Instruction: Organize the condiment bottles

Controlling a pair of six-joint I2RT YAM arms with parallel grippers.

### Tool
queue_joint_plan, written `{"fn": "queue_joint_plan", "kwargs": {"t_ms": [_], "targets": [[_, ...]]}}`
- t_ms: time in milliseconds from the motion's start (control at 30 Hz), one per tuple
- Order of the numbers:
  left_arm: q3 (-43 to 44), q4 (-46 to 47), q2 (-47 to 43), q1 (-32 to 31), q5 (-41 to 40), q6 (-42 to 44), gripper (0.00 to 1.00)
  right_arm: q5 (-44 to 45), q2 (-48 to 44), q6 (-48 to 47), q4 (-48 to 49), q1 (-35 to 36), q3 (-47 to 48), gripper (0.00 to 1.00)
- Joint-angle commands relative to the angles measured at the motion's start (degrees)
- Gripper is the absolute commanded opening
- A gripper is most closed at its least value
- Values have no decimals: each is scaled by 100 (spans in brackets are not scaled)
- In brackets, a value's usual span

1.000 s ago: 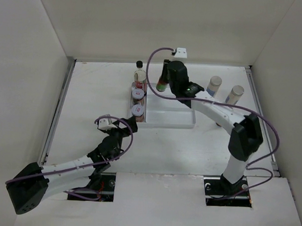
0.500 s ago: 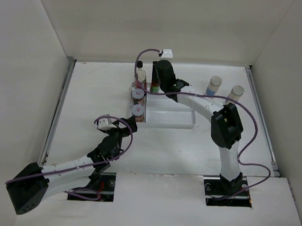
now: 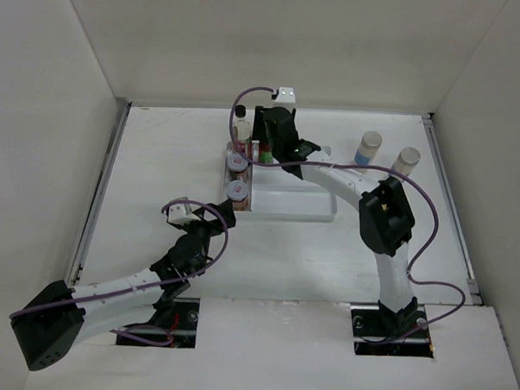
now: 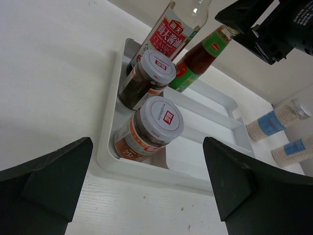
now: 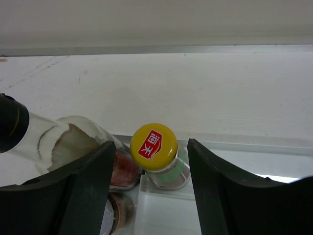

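- Over the tray's [image 4: 110,142] far end, the right gripper [image 5: 150,147] is straddling the yellow-capped bottle [image 4: 193,61], jaws clear of its cap, seemingly leaving it beside the clear bottle [image 4: 168,36].
- The left gripper [image 4: 147,161] is hanging wide and empty.
- Two shakers [image 3: 368,148] are waiting outside on the surface [image 3: 157,173].

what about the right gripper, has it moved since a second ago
Yes. The right gripper has moved left over the white tray, toward the clear black-capped bottle at the tray's back left corner.

A yellow-capped bottle [image 5: 154,146] stands in the tray [image 5: 234,146] between 2 parted fingers [image 5: 88,191], touching neither; a black-capped bottle [image 5: 49,142] is just left.
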Motion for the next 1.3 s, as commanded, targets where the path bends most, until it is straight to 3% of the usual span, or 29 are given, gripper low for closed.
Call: {"fn": "queue_joint_plan", "kwargs": {"t_ms": [0, 167, 333, 533, 700, 900, 1267], "targets": [[-58, 307, -49, 30, 8, -48, 100, 111, -587, 207, 420, 55, -143, 69], [-58, 307, -57, 38, 26, -48, 100, 242, -1412, 401, 428, 55, -783, 76], [-57, 307, -74, 56, 43, -48, 100, 742, -2844, 445, 604, -76, -2363, 85], [-40, 307, -30, 39, 105, -57, 100, 1683, -5181, 568, 254, -857, -4588, 93], [-5, 333, 39, 38, 184, -57, 100, 2019, -6519, 577, -695, -1868, -5486, 97], [22, 403, 154, 30, 254, -75, 100, 1403, -6074, 937, -1329, -2432, -5751, 97], [30, 421, 242, -5, 324, -127, 100, 981, -5334, 850, -293, -2925, -5988, 80]]}}
